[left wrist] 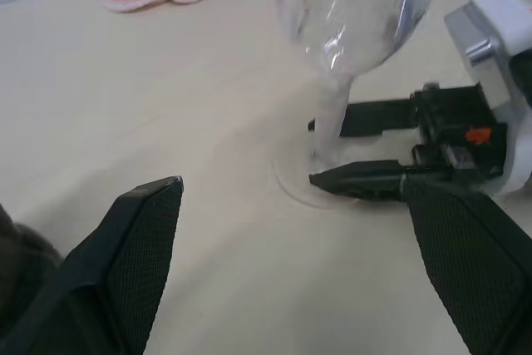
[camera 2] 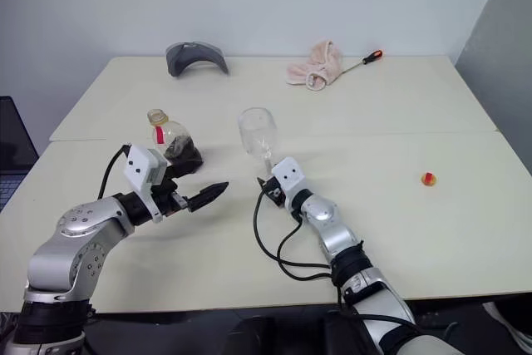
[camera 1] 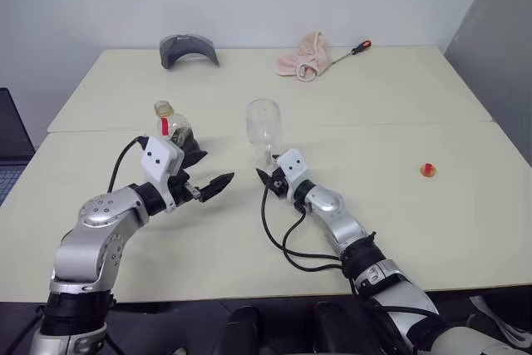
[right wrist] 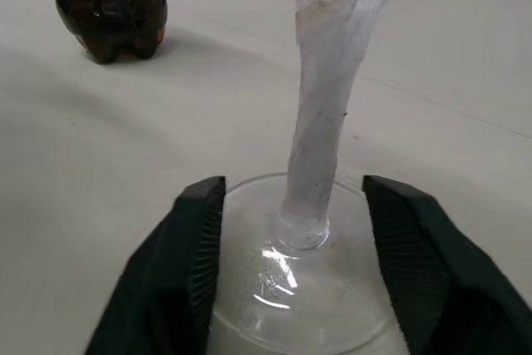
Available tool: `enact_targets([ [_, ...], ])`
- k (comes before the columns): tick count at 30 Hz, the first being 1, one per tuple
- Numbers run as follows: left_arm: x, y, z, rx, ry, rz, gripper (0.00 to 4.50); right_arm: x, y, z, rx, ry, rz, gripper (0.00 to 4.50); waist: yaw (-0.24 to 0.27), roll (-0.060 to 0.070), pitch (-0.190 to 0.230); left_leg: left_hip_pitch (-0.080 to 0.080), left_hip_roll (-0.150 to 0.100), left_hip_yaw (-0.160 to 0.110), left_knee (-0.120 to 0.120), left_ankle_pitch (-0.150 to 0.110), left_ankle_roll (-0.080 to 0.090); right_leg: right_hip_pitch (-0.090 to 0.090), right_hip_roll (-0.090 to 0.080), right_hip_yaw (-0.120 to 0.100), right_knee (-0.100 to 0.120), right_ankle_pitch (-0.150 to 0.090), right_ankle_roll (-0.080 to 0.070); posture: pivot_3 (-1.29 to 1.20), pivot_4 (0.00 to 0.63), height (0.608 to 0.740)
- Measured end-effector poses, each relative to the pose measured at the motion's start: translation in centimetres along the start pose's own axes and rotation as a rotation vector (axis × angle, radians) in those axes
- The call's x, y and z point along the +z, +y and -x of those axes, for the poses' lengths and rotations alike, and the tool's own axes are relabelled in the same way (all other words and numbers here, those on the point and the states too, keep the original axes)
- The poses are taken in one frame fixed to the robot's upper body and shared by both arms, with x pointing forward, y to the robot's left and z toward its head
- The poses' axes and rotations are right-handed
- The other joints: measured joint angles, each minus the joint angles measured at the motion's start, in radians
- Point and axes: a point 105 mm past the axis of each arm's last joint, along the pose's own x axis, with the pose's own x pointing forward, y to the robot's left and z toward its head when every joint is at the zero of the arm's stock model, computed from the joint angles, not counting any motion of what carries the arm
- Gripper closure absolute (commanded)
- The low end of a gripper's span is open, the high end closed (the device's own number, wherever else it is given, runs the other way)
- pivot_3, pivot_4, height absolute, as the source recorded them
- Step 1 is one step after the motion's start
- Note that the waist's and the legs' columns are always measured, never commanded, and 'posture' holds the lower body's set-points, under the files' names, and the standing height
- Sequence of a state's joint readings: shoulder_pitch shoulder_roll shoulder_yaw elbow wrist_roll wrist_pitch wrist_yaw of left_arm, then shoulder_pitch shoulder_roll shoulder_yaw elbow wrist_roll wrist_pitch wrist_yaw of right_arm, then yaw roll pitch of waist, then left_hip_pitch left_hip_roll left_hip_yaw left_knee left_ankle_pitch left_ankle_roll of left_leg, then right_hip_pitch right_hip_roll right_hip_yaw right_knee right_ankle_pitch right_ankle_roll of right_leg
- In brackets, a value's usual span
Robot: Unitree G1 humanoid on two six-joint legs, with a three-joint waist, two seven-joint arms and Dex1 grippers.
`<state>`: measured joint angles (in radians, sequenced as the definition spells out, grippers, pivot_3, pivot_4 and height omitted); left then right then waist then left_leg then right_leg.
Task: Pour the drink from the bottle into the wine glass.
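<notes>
Clear glass is standing upright near the middle of the pale table [camera 1: 391,114]: the wine glass [camera 1: 263,126], its long axis running straight up, bowl opening to the ceiling and flat foot resting on the tabletop. The right gripper [right wrist: 291,205] is sitting low at the base of the glass, its two black fingers [right wrist: 193,243] parted and lying on either side of the stem above the foot, with a gap showing between each finger and the stem, so it is not clamping anything. From the left wrist view the same fingers are seen reaching in level toward the stem from the robot's right.

The bottle [camera 1: 170,129] is standing upright to the robot's left of the glass and well apart from it, neck pointing up, uncapped, with a red strip on the neck. The drink [right wrist: 108,6] is lying dark in its lower body. The left gripper [camera 1: 212,186] is hovering in front of the bottle, nearer the robot, its fingers spread wide and empty, pointing toward the glass.

A small red-and-yellow cap [camera 1: 427,170] is lying on the table far to the robot's right. At the far edge a grey curved object [camera 1: 189,48], a pink cloth [camera 1: 304,55] and a red-handled screwdriver [camera 1: 352,51] are resting.
</notes>
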<state>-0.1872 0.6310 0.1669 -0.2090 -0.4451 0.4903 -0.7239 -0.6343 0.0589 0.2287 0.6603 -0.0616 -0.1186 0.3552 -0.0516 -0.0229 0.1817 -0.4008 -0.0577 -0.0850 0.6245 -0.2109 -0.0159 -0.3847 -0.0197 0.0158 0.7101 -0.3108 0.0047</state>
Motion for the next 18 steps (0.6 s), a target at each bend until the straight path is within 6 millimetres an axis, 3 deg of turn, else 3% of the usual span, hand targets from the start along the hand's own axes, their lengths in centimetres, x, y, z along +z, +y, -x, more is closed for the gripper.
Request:
enact_targets([
  [2, -0.6, 0.2, 0.1, 0.016, 0.011, 0.017, 0.0, 0.5, -0.3, 0.4, 0.003, -0.013, 0.012, 0.02, 0.001, 0.0, 0.0, 0.0, 0.0, 0.0, 0.0, 0.0, 0.0, 0.0, 0.0, 0.0, 0.0, 0.0, 0.0, 0.0, 0.15, 0.74],
  [6, -1.5, 0.7, 1.3, 0.063, 0.003, 0.054, 0.0, 1.0, -0.8, 2.8, 0.065, 0.003, 0.046, 0.02, 0.004, 0.0, 0.0, -0.001, 0.0, 0.0, 0.0, -0.001, -0.001, 0.0, 0.0, 0.0, -0.002, 0.0, 0.0, 0.0, 0.15, 0.74],
  [8, -1.8, 1.6, 2.4, 0.135, -0.015, 0.063, 0.0, 0.8, -1.2, 5.0, 0.129, 0.061, 0.046, 0.02, 0.008, 0.0, 0.0, -0.001, 0.0, -0.001, 0.0, -0.001, -0.001, 0.0, 0.0, 0.0, -0.004, 0.0, 0.0, 0.0, 0.15, 0.74],
  [11, -2.6, 3.1, 4.0, 0.278, -0.039, 0.065, 0.0, 1.6, -3.6, 8.7, 0.194, 0.151, 0.079, 0.02, 0.018, 0.0, 0.0, -0.002, 0.0, -0.001, 0.0, -0.001, -0.001, 0.001, -0.001, -0.001, -0.007, 0.0, 0.0, 0.0, 0.15, 0.74],
  [14, -3.7, 3.6, 4.6, 0.342, -0.034, 0.077, 0.0, 4.1, -5.8, 10.5, 0.203, 0.164, 0.126, 0.02, 0.021, 0.0, 0.0, -0.002, 0.002, -0.001, 0.0, -0.001, -0.001, 0.003, 0.0, -0.003, -0.011, 0.0, -0.001, 0.0, 0.15, 0.74],
  [18, -3.2, 5.3, 3.7, 0.433, -0.084, 0.063, 0.0, 8.8, -7.5, 11.1, 0.277, 0.179, 0.187, 0.02, 0.026, 0.0, 0.002, -0.003, 0.001, -0.002, 0.0, -0.001, -0.001, 0.004, 0.0, -0.005, -0.013, 0.002, -0.001, 0.0, 0.15, 0.74],
])
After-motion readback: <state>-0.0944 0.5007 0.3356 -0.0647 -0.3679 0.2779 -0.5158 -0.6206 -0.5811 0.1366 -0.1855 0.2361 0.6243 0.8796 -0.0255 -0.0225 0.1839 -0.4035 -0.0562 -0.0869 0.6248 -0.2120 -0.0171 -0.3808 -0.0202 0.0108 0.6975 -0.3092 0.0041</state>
